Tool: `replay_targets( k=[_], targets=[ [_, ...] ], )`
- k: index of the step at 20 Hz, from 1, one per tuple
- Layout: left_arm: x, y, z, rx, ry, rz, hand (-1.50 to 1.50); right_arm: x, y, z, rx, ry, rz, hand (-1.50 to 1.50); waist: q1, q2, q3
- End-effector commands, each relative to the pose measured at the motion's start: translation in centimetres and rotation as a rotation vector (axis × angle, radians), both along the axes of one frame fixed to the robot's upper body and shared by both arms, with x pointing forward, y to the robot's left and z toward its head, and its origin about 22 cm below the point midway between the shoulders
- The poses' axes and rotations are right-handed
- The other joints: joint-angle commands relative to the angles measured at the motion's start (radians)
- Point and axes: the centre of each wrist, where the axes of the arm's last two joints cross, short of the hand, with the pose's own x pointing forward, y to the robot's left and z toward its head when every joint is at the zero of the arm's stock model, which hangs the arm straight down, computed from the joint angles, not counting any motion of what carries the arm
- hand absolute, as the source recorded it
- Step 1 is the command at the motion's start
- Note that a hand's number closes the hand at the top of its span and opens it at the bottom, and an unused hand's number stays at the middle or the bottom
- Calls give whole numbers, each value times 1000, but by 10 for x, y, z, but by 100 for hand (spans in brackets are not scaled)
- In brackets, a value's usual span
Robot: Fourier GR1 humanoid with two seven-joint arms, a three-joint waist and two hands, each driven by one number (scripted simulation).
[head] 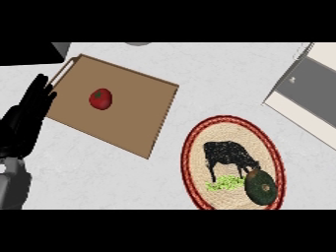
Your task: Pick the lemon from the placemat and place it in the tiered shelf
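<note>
- The left hand [26,115] is at the left side, fingers straight and pointing up. It is wide open, holds nothing and is just resting.
- The right hand does not show at all.
- The task says lemon, but the only fruit on the placemat [228,132] is a dark green fruit [260,186]. It sits far to the right of the left hand and a bit closer to the robot, on the mat's right rim.
- The shelf [323,93] is even farther right of the hand, and farther away from the robot.
- A brown board [127,123] lies just right of the hand, with a red tomato [100,99] on it. That is not the fruit to pick.
- I think the job has not begun: the fruit is untouched on the mat.
- Next, a hand must go over to the fruit and curl round it. The right hand would be closer, I guess.
- Hard to see: the shelf is cut off at the right edge, so its levels are not plain. The mat's lower end is cut off too.
</note>
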Motion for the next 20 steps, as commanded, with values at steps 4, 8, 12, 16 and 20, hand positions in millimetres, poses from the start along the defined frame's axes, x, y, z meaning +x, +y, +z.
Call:
replay_targets(
  k=[4,8,12,16,20],
  targets=[
    [0,-2,1,9,-10,-7,0,-7,-13,74,145,-82,-112,150,5,6,-3],
    [0,-7,1,-8,-5,-27,0,7,-28,66,97,-98,-186,150,14,8,-1],
    [5,-12,4,-3,-20,-26,0,21,-40,64,92,-102,-278,150,24,13,-1],
    [4,-12,1,0,-11,-38,0,34,-49,56,125,-83,-339,150,36,17,1],
    [5,-16,2,5,-12,-33,0,51,-67,62,139,-103,-387,150,37,12,2]
  ],
)
